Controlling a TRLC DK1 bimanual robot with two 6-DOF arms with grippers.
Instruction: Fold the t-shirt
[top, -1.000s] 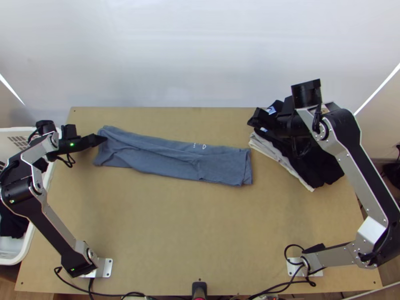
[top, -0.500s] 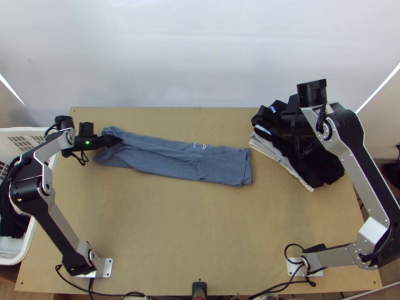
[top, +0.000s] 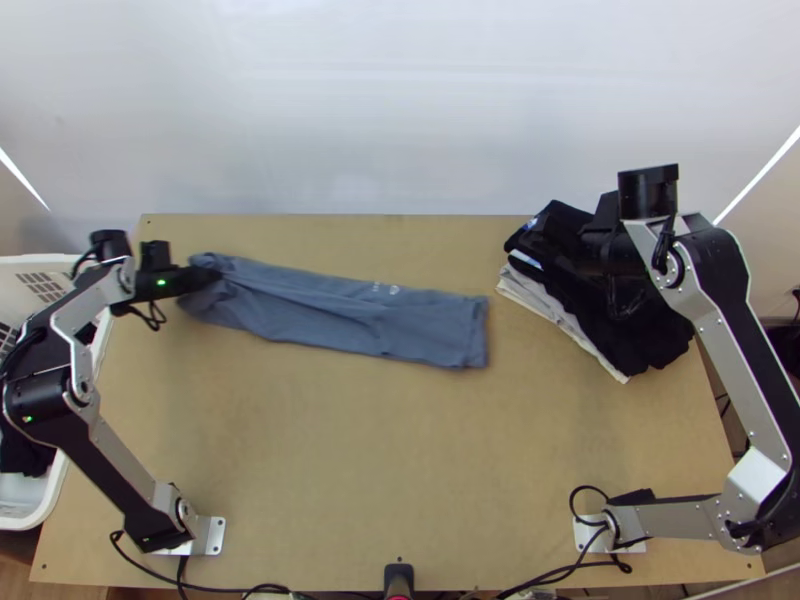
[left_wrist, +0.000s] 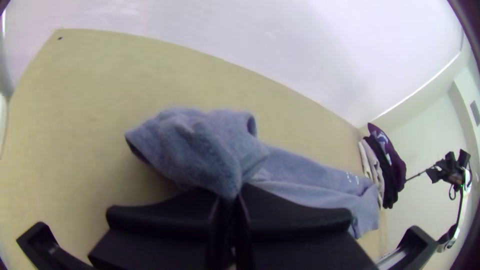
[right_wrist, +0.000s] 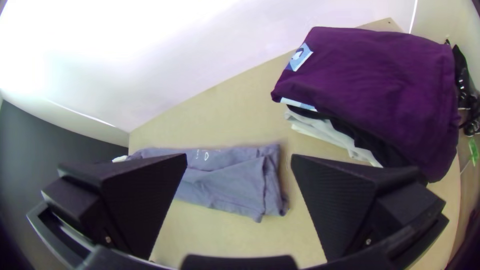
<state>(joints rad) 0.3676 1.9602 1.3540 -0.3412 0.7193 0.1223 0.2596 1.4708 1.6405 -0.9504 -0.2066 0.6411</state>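
Table (top: 400, 470): broad, light wood, ample room to lay cloth out flat. Landmark for these notes: the stack of folded clothes (right_wrist: 370, 90) on its right side, dark purple on top, paler layers beneath.

White basket (top: 52, 495): well apart from the stack, off the opposite side of the table, dark cloth inside. Presumably the supply of unfolded things; the stack, the finished ones. Keeping them apart leaves the middle for folding.

T-shirt (top: 330, 310), blue-grey: left of the stack, lying as a long narrow strip, already folded lengthwise by the look of it. End nearest the stack lies flattish, layered; end farthest from it bunched up in the grip. Best guess: held there to tug the strip straight or to begin a crosswise fold. Risk: a hard pull could drag the whole strip or open its layers.

Left end effector (left_wrist: 230, 197): at the shirt's end farthest from the stack, fingers pressed together on a pinch of cloth.

Right end effector (right_wrist: 240, 157): above, close by the stack, fingers spread, nothing between them. Likely parked out of the way.

Small pale print (right_wrist: 205, 156): on the shirt's stack-side half, facing up.
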